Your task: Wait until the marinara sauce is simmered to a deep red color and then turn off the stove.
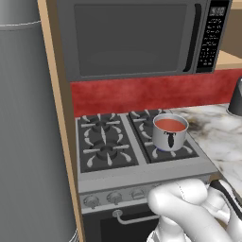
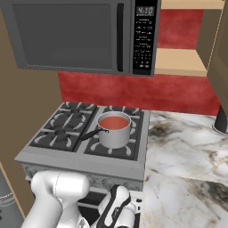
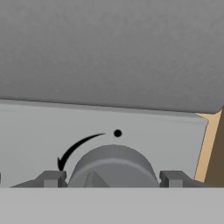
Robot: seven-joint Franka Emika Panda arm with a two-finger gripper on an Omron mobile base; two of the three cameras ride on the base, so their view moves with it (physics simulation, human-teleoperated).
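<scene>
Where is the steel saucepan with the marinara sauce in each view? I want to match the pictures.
Left base view: saucepan right of centre, on the stove's right front burner.
Right base view: saucepan at centre, handle pointing left.
Hand view: no saucepan; a stove knob sits between the gripper tips.
Shared landmark: microwave above the stove.

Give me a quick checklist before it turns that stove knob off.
1. Marinara sauce deep red: not ok, still orange-red.
2. Saucepan seated on the stove burner: ok.
3. Knob centred between the fingers: ok.
4. Gripper open wide enough to straddle the knob: ok.
5. Fingers touching the knob: cannot tell.
6. This knob runs the saucepan's burner: cannot tell.
</scene>
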